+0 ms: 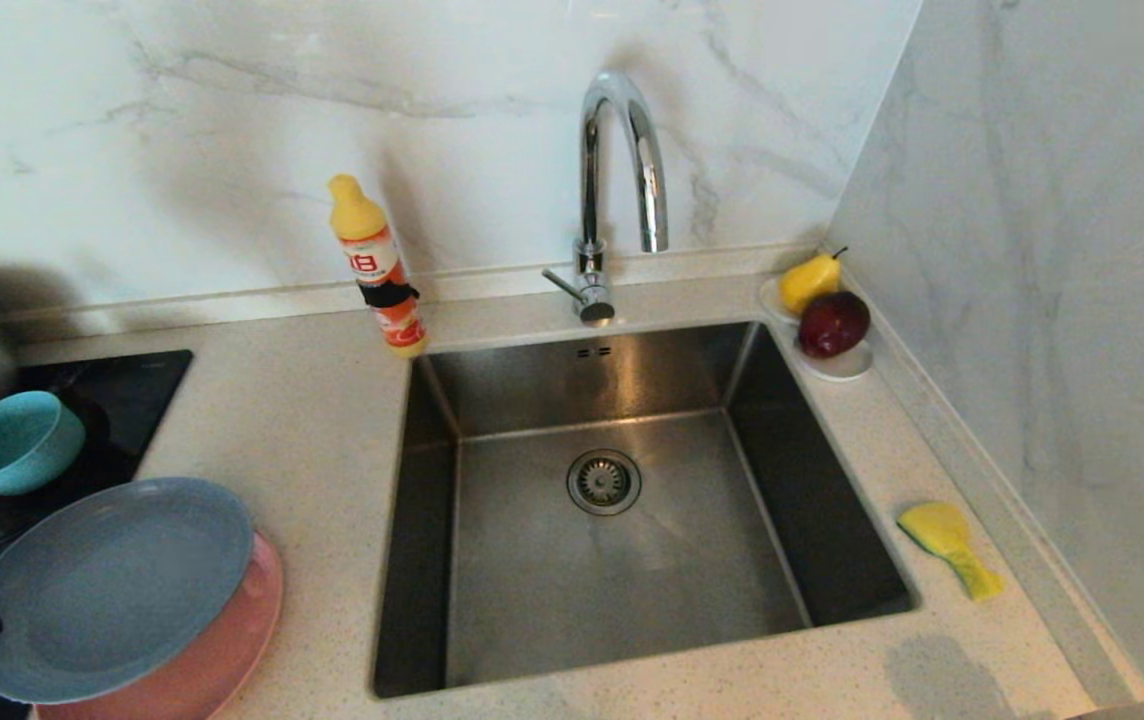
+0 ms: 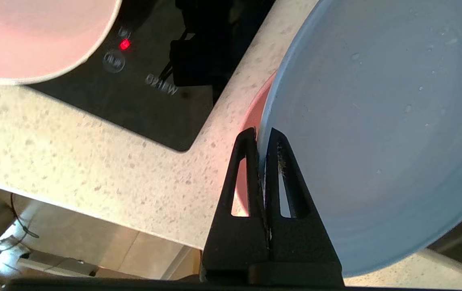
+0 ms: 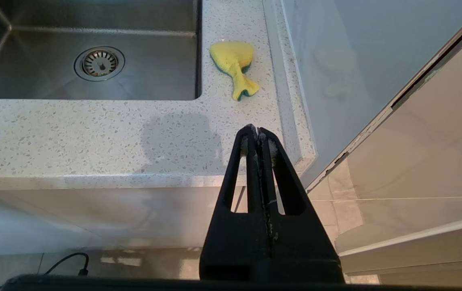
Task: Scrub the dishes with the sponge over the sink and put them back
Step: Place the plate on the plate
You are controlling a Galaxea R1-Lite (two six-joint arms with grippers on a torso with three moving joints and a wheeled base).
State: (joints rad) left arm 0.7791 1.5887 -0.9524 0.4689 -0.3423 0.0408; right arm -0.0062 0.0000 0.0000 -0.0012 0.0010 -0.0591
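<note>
Pinching the rim of the grey-blue plate [image 2: 376,133], the left gripper [image 2: 261,135] has its fingers closed tight on the plate's edge, at the counter [image 1: 302,420] front on the far left. That grip on the rim, as I judge it, leaves the plate's face free for scrubbing. The plate lies on the pink plate [image 1: 232,650], its near side seemingly tipped up; a teal bowl [image 1: 12,442] sits behind on the hob [image 1: 132,385]. The sink [image 1: 622,560] is bare down to its drain, with open counter between it and the plates, so the way across looks clear, only the soap bottle [image 1: 377,265] and tap [image 1: 617,170] standing at the back. The sponge [image 1: 947,545] lies right of the sink, close to the wall upstand. The right gripper [image 3: 258,131], fingers pressed together on nothing, hangs off the counter's front edge short of the sponge.
</note>
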